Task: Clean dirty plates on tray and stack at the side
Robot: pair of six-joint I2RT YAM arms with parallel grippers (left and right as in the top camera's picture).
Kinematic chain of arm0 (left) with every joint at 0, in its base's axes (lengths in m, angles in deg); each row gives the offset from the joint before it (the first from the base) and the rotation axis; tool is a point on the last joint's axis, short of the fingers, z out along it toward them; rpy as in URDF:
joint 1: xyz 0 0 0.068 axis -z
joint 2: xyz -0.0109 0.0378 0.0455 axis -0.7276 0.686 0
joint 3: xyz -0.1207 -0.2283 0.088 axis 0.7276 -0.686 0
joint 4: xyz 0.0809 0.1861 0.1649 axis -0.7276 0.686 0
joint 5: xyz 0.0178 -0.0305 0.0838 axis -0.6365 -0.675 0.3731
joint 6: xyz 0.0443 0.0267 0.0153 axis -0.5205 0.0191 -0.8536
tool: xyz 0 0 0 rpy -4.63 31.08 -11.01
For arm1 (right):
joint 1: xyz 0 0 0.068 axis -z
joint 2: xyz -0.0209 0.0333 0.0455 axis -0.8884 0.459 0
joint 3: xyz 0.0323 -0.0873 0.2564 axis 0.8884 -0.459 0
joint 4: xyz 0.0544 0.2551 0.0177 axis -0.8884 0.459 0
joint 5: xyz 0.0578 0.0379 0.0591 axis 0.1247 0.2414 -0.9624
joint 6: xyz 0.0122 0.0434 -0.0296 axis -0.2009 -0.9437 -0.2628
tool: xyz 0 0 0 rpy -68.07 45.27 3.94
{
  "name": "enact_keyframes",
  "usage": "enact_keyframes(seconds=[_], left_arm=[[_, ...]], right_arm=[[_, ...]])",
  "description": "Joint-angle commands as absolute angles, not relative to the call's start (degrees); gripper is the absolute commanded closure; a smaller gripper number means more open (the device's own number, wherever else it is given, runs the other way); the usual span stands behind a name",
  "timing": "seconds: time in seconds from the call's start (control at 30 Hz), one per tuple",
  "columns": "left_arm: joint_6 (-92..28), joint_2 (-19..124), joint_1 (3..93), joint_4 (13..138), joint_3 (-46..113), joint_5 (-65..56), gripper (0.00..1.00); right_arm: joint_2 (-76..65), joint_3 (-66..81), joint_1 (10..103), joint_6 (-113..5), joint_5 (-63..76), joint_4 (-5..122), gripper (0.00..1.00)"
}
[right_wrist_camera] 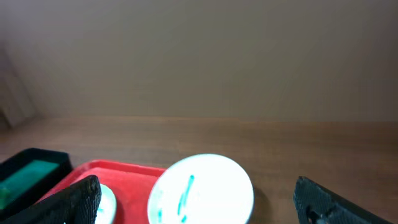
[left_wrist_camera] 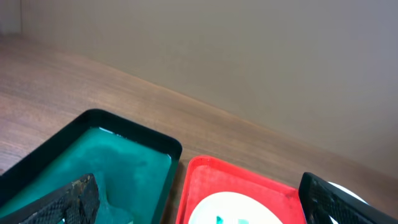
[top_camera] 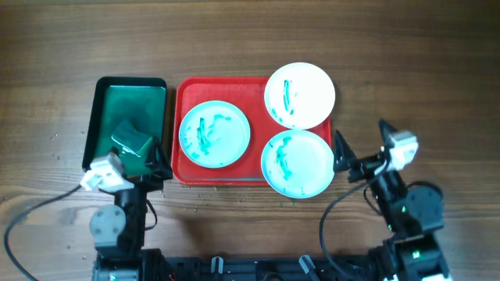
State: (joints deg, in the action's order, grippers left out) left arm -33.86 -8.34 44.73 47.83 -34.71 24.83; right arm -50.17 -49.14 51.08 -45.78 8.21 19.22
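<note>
Wood-grain table (top_camera: 62, 47), plain wall behind. L gripper (left_wrist_camera: 198, 185): jaws wide apart, nothing held, near edge betw. green tray (top_camera: 100, 117) & red tray (top_camera: 184, 92). R gripper (right_wrist_camera: 196, 188): jaws wide, empty, just beside near-right plate (top_camera: 297, 163). Left plate (top_camera: 214, 133) lies inside tray. Near-right & rear-right plate (top_camera: 300, 94) overhang its rim. All 3 teal-smeared.

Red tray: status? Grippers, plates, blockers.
Left gripper and right gripper open, empty. Three round white plates all teal-smeared, on red rectangular plastic tray, none stacked. Nothing blocking.
</note>
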Motion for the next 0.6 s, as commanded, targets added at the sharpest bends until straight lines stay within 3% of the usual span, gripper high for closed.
enact_keyframes(seconds=[0.0, 0.2, 0.43, 0.57], left_arm=[[-35.2, 1.4, 45.0, 48.7, -24.9, 24.3, 0.00], [-35.2, 19.9, 45.0, 60.6, -5.2, 23.5, 0.00], [-35.0, 42.2, 45.0, 91.7, 26.4, 18.3, 0.00], [-35.2, 49.3, 45.0, 97.8, 33.3, 13.8, 0.00]], right_arm=[[-37.8, -38.2, 50.7, -44.4, 0.9, 19.9, 0.00], [-17.5, -16.9, 50.3, -44.3, -9.1, 33.2, 0.00], [3.5, 11.6, 43.8, -34.4, -10.7, 61.2, 0.00], [11.9, 17.8, 41.4, -34.0, -10.7, 68.0, 0.00]])
